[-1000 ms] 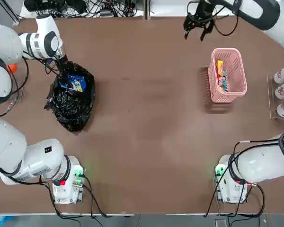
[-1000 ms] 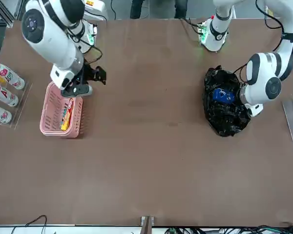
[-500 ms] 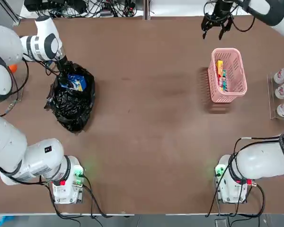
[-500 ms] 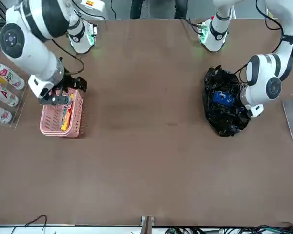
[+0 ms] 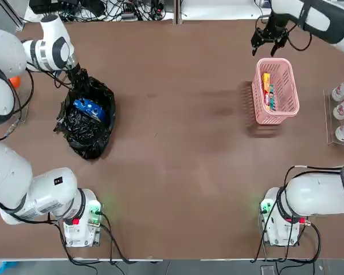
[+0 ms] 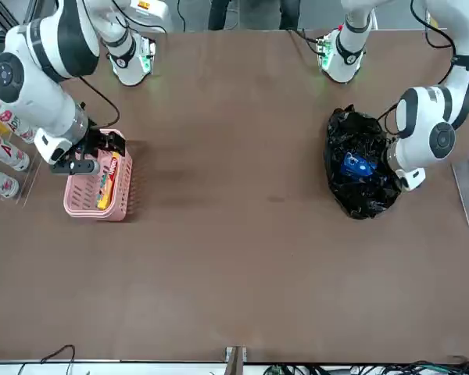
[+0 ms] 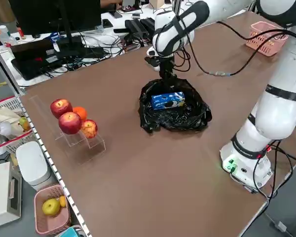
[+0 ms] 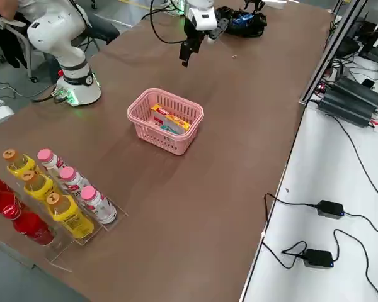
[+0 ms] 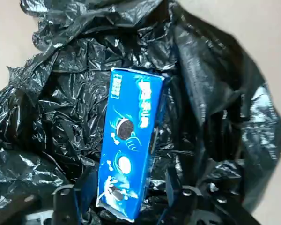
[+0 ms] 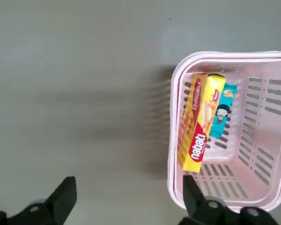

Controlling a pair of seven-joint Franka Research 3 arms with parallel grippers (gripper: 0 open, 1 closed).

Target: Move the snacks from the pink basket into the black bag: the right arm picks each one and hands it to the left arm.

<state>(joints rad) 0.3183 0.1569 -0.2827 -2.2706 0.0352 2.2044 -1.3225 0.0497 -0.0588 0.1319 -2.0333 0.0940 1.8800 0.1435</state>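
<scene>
Hovering beside the pink basket [image 5: 277,91], the right gripper [image 5: 269,39] had fingers spread; left gripper [image 9: 126,197] fingers straddled the blue-and-white box [image 9: 130,140] loosely in the black bag [image 5: 87,119].

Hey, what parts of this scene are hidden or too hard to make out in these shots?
- Teal packet: right wrist view, partly under the yellow packet in the pink basket.
- Left gripper: top view, jaws hidden behind the arm and the black bag folds.
- Blue box: left wrist view, its underside is lost among the bag's folds.
- Bottle labels: right side view, too small to read.
</scene>
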